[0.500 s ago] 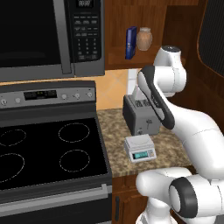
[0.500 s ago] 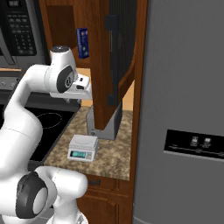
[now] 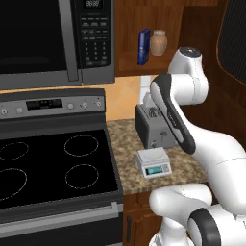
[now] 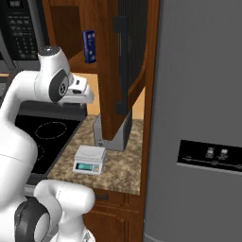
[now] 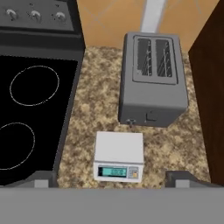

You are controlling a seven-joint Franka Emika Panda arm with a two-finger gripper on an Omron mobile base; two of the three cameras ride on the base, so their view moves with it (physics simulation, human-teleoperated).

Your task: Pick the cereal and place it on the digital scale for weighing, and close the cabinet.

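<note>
Nothing moved: flat square digital scale (image 5: 119,155) on speckled counter (image 5: 96,109).

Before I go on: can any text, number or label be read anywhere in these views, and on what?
No text is legible.
Scale: digits on its teal display, too blurred to read.
Microwave: keypad marks and a top display, too small to read.
Stove: control panel display, unreadable.
Cereal box: plain dark blue, any print too small to tell.
Fridge: two small panel icons, unreadable.
</note>
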